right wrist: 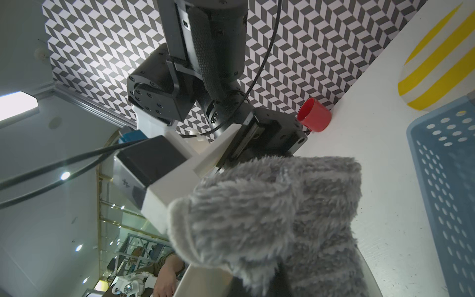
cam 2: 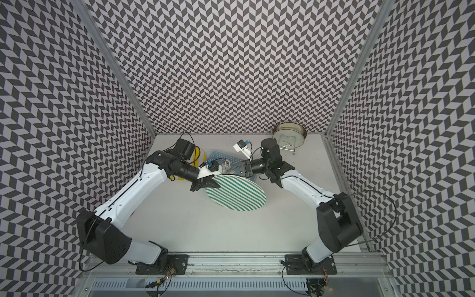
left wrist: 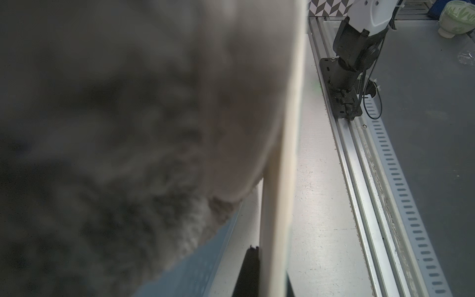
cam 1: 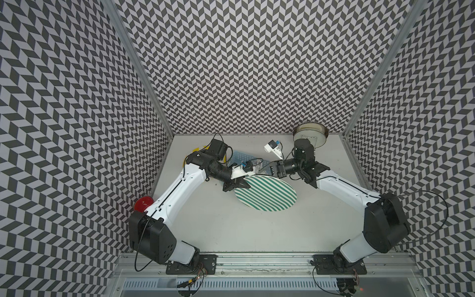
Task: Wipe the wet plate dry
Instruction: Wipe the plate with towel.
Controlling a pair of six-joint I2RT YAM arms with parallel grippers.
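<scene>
Chevron-patterned black-and-white walls close in three sides of your workspace, and a white tabletop [cam 1: 226,226] runs from the back wall to an aluminium rail [cam 1: 257,259] at the near edge, where both arm bases are bolted. Around the edges you have a red cup [cam 1: 142,204] against the left wall, a metal bowl [cam 1: 311,136] in the back right corner, and a blue perforated basket [cam 1: 243,155] toward the back with a yellow-striped plate [right wrist: 437,59] just beside it. Your green-striped plate [cam 1: 266,192] is over the middle of the table, its far edge in front of the basket. Its striped face is turned up toward the camera head, and in both top views it reads as an oval whose long axis runs from the back left toward the near right. Whether its near edge touches the table you cannot tell. Your left gripper [cam 1: 237,185] is clamped on the plate's left rim; from the left wrist that rim [left wrist: 280,154] shows edge-on as a cream band. Your right gripper [cam 1: 273,169] sits at the plate's far edge, closed on a grey fluffy cloth [right wrist: 270,210], which bunches over its fingers and hides them.
</scene>
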